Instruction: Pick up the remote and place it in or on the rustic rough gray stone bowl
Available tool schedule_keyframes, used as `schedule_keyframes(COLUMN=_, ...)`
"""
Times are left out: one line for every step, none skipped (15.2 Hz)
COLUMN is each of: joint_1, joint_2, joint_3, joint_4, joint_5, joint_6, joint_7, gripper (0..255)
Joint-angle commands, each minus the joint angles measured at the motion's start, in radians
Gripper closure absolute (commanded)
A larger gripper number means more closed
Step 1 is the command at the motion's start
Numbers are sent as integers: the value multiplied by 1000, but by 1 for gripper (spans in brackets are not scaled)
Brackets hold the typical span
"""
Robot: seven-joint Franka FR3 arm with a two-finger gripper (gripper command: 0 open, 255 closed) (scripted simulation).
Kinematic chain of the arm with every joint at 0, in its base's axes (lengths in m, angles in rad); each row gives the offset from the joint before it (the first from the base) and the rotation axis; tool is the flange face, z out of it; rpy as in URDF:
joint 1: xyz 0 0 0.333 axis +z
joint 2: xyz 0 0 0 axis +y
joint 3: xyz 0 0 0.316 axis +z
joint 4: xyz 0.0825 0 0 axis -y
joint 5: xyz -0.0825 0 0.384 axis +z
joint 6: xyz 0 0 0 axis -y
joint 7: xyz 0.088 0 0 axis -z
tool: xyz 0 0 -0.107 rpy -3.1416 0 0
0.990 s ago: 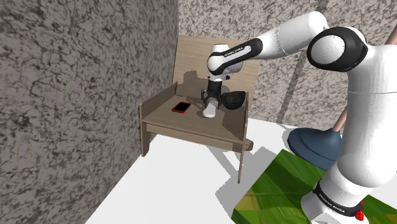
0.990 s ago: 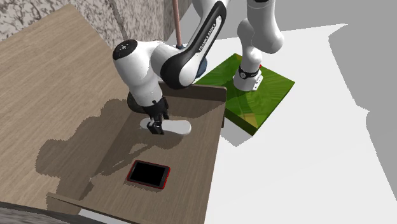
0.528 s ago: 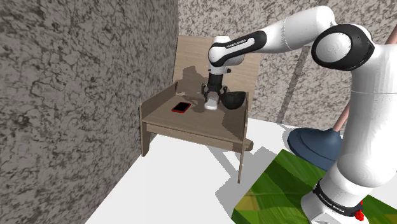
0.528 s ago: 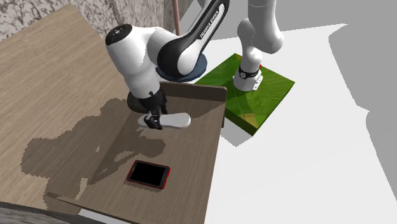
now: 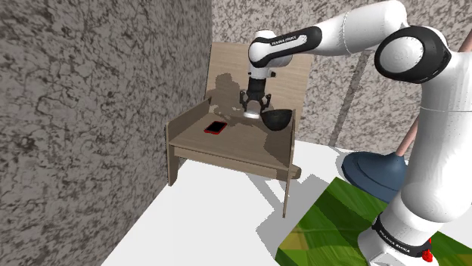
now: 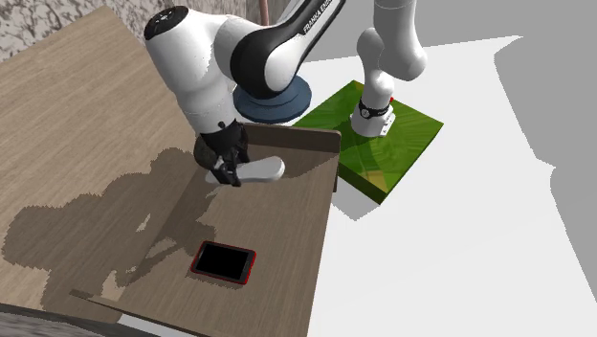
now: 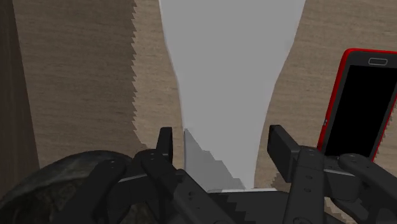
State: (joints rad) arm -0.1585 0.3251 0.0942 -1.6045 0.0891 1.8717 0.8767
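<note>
the pincer [image 5: 253, 108] hangs from the white arm over the wooden surface [image 5: 227, 149], pointing down, and it is clenched on 1 end of the remote [image 5: 252, 116], a plain pale grey-white slab. in the wrist view the remote [image 7: 229, 76] runs out from between the 2 black fingers [image 7: 165, 143], widening toward its far end, with the wood grain showing on both sides of it. in the second exterior view the remote [image 6: 260, 170] sticks out roughly level from the pincer [image 6: 228, 174] toward that view's right, near the edge of the surface [image 6: 96, 115].

the dark, rough mottled bowl [image 5: 277, 119] sits on the surface just beside the held remote, on the shoulder view's right of it. its rim [image 7: 60, 184] shows close to 1 finger in the wrist view.

a black phone with a red case [image 5: 216, 128] lies flat on the surface on the shoulder view's left of the pincer, well apart from the bowl.

off the surface, a plunger with a blue cup [image 5: 376, 172] stands on the white floor near the green-topped stand [image 5: 333, 219].
</note>
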Motion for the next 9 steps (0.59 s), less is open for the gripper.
schedule_keyframes(joint_1=-1, joint_2=-7, joint_3=0, joint_4=16, joint_5=0, joint_6=-24, joint_7=2, gripper=255)
schedule_keyframes(joint_1=-1, joint_2=-9, joint_3=0, joint_4=27, joint_5=0, joint_6=-36, joint_7=4, gripper=255)
schedule_keyframes(joint_1=-1, joint_2=-11, joint_3=0, joint_4=37, joint_5=-1, joint_6=-49, joint_7=5, gripper=255)
schedule_keyframes(joint_1=-1, joint_2=-13, joint_3=0, joint_4=48, joint_5=-1, joint_6=-62, joint_7=6, gripper=255)
schedule_keyframes(joint_1=-1, joint_2=-14, joint_3=0, joint_4=60, joint_5=-1, joint_6=-74, joint_7=7, gripper=255)
schedule_keyframes(joint_1=-1, joint_2=-16, joint_3=0, joint_4=71, joint_5=-1, joint_6=-87, joint_7=8, gripper=255)
schedule_keyframes(joint_1=-1, joint_2=-17, joint_3=0, joint_4=83, joint_5=-1, joint_6=-100, joint_7=9, gripper=255)
schedule_keyframes(joint_1=-1, joint_2=-17, joint_3=0, joint_4=96, joint_5=-1, joint_6=-113, joint_7=11, gripper=255)
schedule_keyframes(joint_1=-1, joint_2=-18, joint_3=0, joint_4=109, joint_5=-2, joint_6=-126, joint_7=12, gripper=255)
